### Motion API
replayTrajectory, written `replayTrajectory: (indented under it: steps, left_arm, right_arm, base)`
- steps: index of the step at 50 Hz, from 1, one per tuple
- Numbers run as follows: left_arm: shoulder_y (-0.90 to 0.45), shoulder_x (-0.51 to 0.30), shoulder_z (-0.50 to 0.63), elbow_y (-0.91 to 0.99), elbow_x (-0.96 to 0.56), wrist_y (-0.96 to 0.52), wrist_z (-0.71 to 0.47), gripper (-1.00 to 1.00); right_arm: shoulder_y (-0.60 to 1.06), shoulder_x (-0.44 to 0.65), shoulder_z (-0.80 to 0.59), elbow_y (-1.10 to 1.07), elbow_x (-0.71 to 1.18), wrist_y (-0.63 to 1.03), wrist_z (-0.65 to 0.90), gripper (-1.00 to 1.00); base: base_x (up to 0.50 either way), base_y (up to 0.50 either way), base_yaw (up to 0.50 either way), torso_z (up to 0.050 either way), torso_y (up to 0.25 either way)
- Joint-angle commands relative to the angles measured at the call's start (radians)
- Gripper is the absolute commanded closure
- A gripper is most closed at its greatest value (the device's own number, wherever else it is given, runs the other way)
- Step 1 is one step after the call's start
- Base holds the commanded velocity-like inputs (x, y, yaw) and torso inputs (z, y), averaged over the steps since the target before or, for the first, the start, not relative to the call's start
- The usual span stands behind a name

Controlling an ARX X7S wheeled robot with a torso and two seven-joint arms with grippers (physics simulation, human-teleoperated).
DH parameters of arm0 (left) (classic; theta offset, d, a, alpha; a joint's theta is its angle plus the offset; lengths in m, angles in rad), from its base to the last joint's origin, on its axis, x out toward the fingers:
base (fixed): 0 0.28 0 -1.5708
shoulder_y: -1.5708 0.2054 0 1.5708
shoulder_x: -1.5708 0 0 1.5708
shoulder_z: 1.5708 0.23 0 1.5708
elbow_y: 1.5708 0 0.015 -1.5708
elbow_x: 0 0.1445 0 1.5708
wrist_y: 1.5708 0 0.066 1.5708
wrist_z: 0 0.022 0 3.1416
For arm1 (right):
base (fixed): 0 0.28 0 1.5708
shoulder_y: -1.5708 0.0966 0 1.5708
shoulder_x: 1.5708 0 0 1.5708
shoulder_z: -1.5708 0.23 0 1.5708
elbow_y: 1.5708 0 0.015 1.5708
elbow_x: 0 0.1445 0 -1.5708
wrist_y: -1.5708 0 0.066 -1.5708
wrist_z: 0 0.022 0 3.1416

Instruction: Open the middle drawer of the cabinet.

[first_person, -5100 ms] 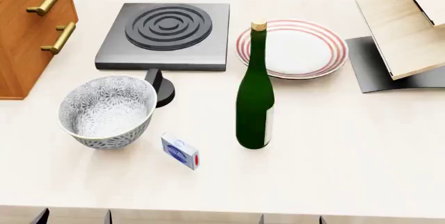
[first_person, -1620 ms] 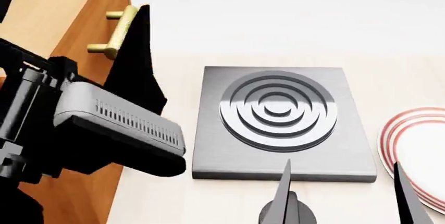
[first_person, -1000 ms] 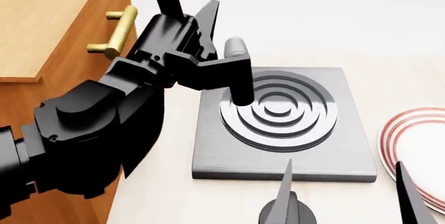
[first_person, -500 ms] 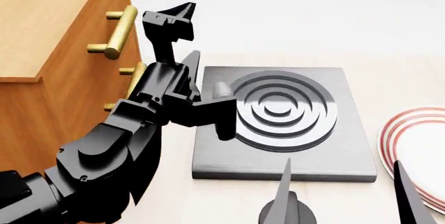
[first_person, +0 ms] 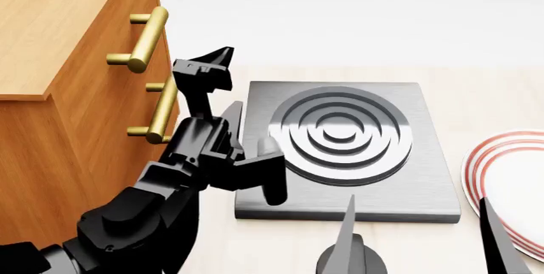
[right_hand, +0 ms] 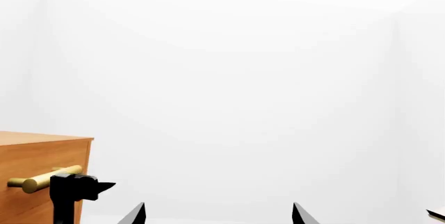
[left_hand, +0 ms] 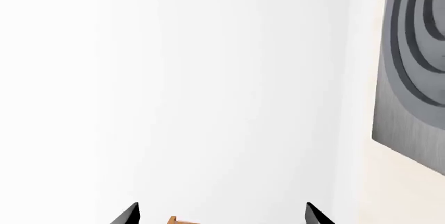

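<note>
The cabinet (first_person: pixel 60 95) fills the head view's left side, its brass-handled drawer fronts facing the grey hotplate (first_person: pixel 344 150) just beside it. The middle drawer (first_person: pixel 127 134), second from the top, looks shut, its handle (first_person: pixel 162 111) standing proud. The left gripper (first_person: pixel 216 92) hovers just beside that handle, fingers spread and empty, apparently lined up to take hold. The right gripper (first_person: pixel 416 232) waits low in front of the hotplate, prongs parted, holding nothing, near a red-rimmed plate (first_person: pixel 510 178).
</note>
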Motion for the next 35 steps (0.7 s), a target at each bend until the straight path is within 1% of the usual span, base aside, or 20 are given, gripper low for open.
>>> replayTrajectory:
  steps: [1,35]
  left_arm:
    - [0.028,0.001,-0.002,-0.016,-0.011,0.006,-0.023,-1.0]
    - [0.05,0.0,-0.002,-0.088,-0.032,0.018,-0.031,-1.0]
  right_arm:
    - [0.003,0.002,-0.002,0.002,0.002,0.003,0.0,-1.0]
    - [0.005,0.027,-0.027,0.012,0.005,-0.003,0.028,-1.0]
  base:
    - [0.0,0.0,0.0,0.0,0.0]
    - [0.0,0.0,0.0,0.0,0.0]
